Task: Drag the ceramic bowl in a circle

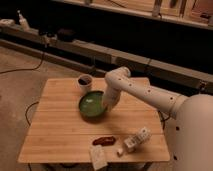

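Note:
The ceramic bowl (90,105), green and glossy with a dark rim, sits on the wooden table (52,131) just left of centre. My white arm reaches in from the right and bends down to it. The gripper (106,106) is at the bowl's right rim, shut on that rim. The wrist hides the fingertips and the rim beneath them.
A small whitish cup (84,82) with dark contents stands right behind the bowl, nearly touching it. Near the front edge lie a red-brown item (104,141), a white packet (98,156) and a pale box-like item (137,139). A long bench runs behind the table.

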`<action>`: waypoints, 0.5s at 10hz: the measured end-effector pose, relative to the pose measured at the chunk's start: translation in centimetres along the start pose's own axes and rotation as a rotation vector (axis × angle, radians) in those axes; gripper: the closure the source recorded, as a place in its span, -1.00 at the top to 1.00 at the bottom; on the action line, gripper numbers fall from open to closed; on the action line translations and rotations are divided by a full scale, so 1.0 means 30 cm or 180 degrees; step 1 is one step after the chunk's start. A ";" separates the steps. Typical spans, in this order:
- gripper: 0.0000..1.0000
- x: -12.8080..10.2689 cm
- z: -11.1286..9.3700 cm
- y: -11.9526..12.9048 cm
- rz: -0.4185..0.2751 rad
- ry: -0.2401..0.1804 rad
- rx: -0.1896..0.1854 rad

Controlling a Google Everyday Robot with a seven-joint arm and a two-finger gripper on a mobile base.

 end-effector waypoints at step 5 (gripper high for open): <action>-1.00 -0.123 -0.043 0.307 0.0228 -0.0019 -0.0243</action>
